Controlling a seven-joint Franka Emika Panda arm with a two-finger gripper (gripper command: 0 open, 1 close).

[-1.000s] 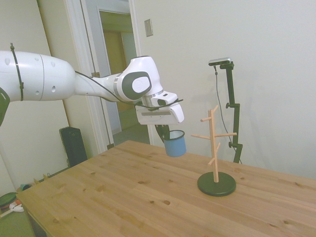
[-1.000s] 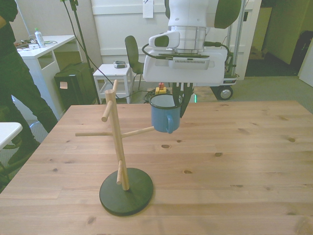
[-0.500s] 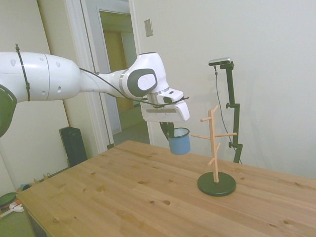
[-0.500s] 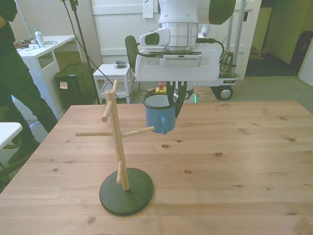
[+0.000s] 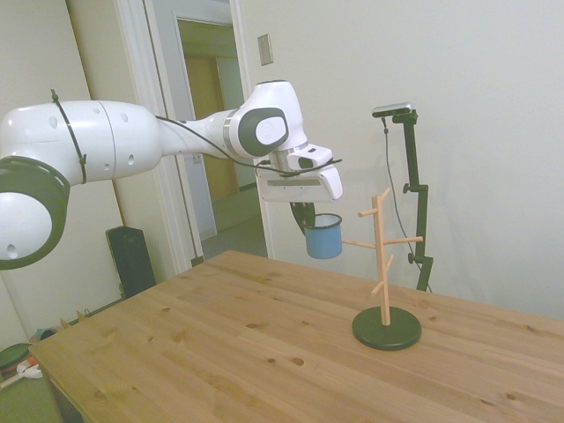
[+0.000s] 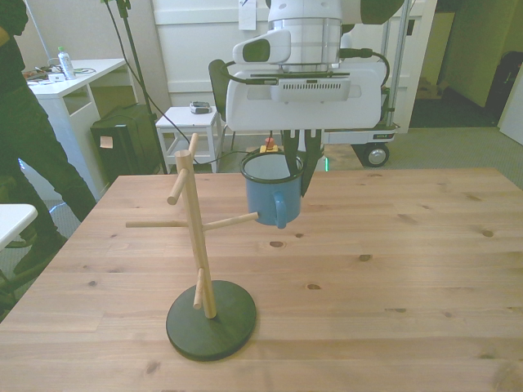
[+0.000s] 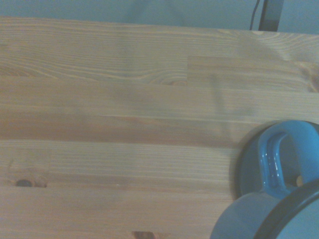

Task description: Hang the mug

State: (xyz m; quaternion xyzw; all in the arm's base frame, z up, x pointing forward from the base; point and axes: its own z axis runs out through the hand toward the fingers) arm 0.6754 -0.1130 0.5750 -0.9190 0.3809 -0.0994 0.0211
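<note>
My gripper (image 6: pixel 295 160) clamped on mug (image 6: pixel 271 193) rim, mug upright in air above table (image 6: pixel 409 269). Pickup done, I judge. Handle (image 6: pixel 280 211) faces camera in front view, beside tip of peg (image 6: pixel 231 221) on wooden rack (image 6: pixel 196 245). Not hung yet. Left for me: thread handle onto peg, release.

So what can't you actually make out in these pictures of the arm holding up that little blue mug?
- Small light-blue enamel mug: in the wrist view the picture's edge cuts most of it off, leaving only the handle and part of the rim.
- Where the gripper grips the mug's rim: the mug itself hides it in the front view; too small and dark in the side view.
- Wooden peg tree on a dark round base: mostly hidden behind the mug in the wrist view.
- Person at the front view's left: cut off by the edge.
</note>
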